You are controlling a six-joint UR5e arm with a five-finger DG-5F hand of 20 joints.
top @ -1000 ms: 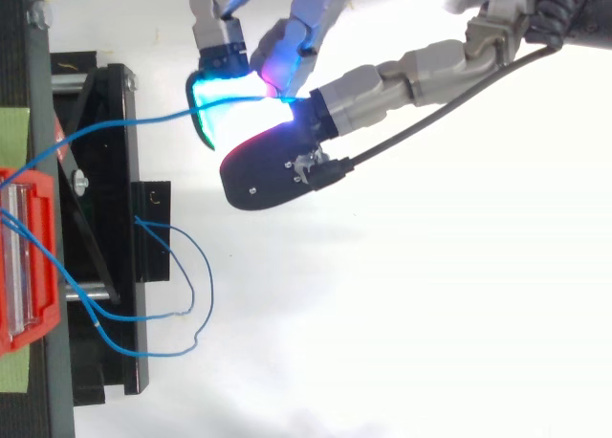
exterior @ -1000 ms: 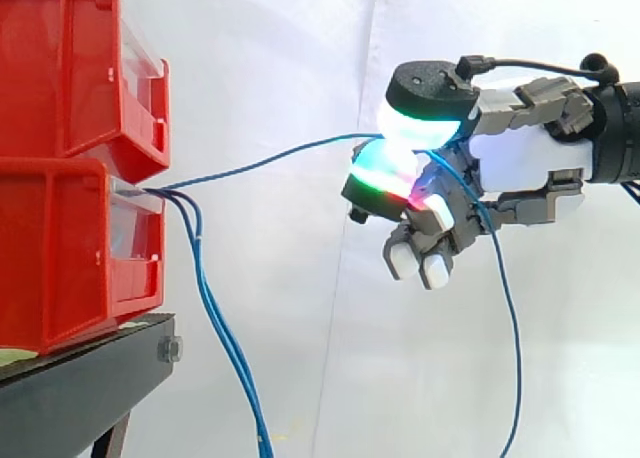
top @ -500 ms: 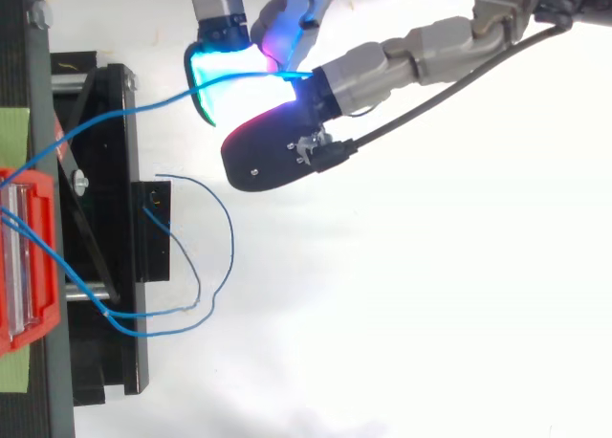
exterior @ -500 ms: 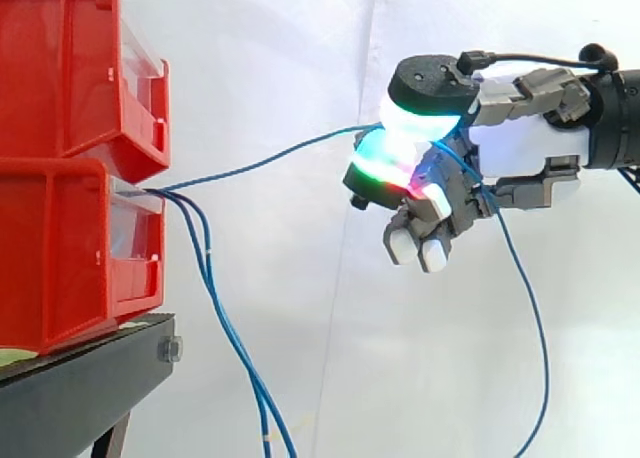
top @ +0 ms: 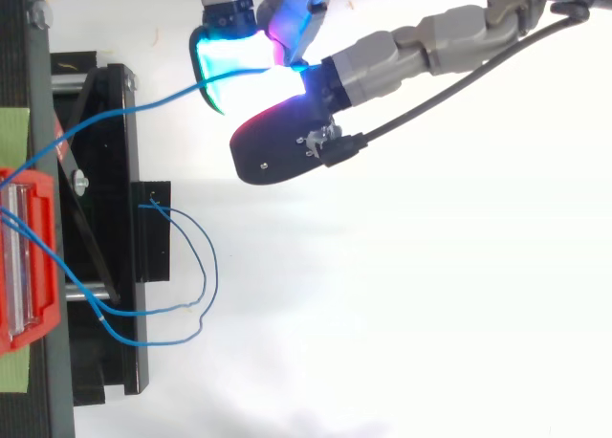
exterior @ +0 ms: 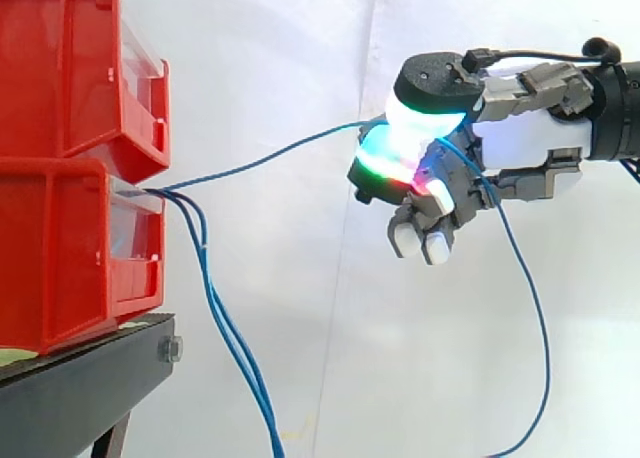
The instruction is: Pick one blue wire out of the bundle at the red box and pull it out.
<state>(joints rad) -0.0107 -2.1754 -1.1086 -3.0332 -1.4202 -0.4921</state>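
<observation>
Two red bins are stacked at the left; the lower red bin [exterior: 70, 248] has several thin blue wires coming out of its clear front. One blue wire [exterior: 270, 158] runs taut from that front up and right to my hand [exterior: 520, 163]. The hand is shut on this wire, pinching it between glowing fingertips [exterior: 385, 163], and the wire's free end hangs in a loop below the hand. In the top view the same wire [top: 124, 113] stretches from the bin [top: 29, 266] to the hand [top: 382, 60]. The other blue wires [exterior: 225, 338] droop down beside the stand.
A black stand [exterior: 90, 398] carries the bins, with its frame [top: 105, 247] seen from above. Two slack wire loops [top: 191, 275] lie over the stand's edge. A white curtain backs the scene.
My hand has drawn slightly right and up, away from the bins, with the wire still pinched. The slack loops by the stand have shifted and the hanging tail has swung right.
</observation>
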